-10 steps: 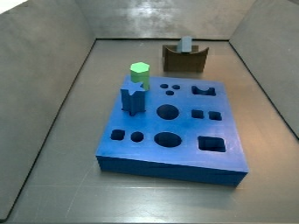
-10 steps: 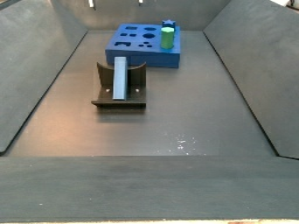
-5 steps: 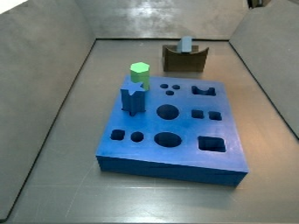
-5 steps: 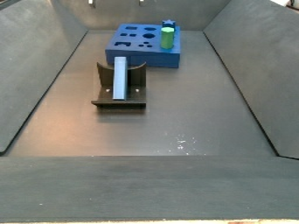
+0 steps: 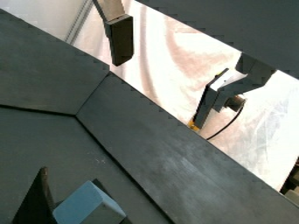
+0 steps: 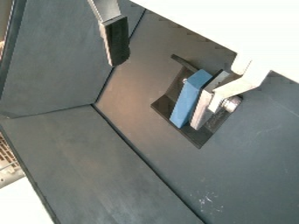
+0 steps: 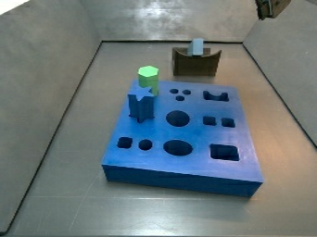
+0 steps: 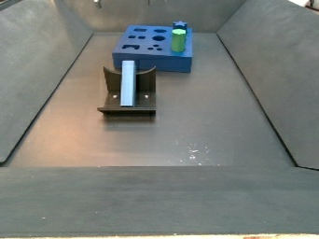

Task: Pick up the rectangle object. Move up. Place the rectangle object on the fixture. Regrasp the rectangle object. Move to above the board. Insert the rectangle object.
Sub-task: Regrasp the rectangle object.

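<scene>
the rectangle object (image 6: 190,100) lies in the dipped middle of the fixture (image 6: 208,122), lengthwise between its raised sides, and in a wrist view it sits well below the gripper (image 6: 176,56), roughly under the gap between the two fingers (image 6: 114,41). those fingers stand wide apart with nothing between them, one dark pad showing clearly and the opposite plate pale and partly washed out. the block looks like a stiff, plain-faced solid piece, probably light plastic, and its smooth faces may be a little slippery, so the judgement is that a firm pinch across its two long flat sides, near the middle of its length, will hold it truest (the raised sides of the fixture leave only the upper part of the block free to take). in a side view the block (image 8: 129,81) rests on the fixture (image 8: 129,110), well apart from the board (image 8: 155,49), where the green peg (image 8: 180,39) stands. set against the frame half a second earlier, a dark part of the arm (image 7: 268,8) now shows more fully at the top corner of a side view, where only a sliver appeared; the block, fixture and board (image 7: 186,139) have not shifted. the regrasp seems to be the step ahead.
</scene>
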Controlling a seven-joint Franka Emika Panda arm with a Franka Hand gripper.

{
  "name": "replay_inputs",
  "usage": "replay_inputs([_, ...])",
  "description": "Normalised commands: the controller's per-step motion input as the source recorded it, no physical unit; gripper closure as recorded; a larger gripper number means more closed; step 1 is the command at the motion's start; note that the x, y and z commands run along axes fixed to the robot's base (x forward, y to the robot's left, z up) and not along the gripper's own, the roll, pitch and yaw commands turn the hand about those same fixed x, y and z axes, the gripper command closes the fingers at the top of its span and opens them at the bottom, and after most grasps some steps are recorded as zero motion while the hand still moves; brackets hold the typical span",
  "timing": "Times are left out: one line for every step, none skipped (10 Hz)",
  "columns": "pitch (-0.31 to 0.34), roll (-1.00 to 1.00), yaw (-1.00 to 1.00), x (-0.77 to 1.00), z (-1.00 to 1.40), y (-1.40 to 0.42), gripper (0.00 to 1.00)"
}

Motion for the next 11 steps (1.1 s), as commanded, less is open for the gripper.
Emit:
replay_inputs([0.134,0.31,0.22,0.03,-1.0,0.07,0.0])
replay_inputs([0.119,0.3,0.22,0.03,-1.0,0.07,0.0])
replay_inputs([0.043,0.26,0.21,0.05,-1.0,0.06,0.0])
replay_inputs([-0.004,0.21,0.2,0.06,-1.0,0.06,0.0])
replay_inputs([-0.057,0.17,0.18,0.06,-1.0,0.06,0.0])
replay_inputs([-0.111,0.14,0.16,0.07,-1.0,0.05,0.0])
replay_inputs([-0.168,0.12,0.12,0.08,-1.0,0.05,0.0])
replay_inputs([-0.195,0.11,0.09,0.09,-1.0,0.05,0.0])
replay_inputs([-0.209,0.11,0.06,0.09,-1.0,0.05,0.0])
replay_inputs([-0.205,0.11,0.02,0.1,-1.0,0.04,0.0])
replay_inputs([-0.182,0.12,-0.02,0.1,-0.92,0.03,0.0])
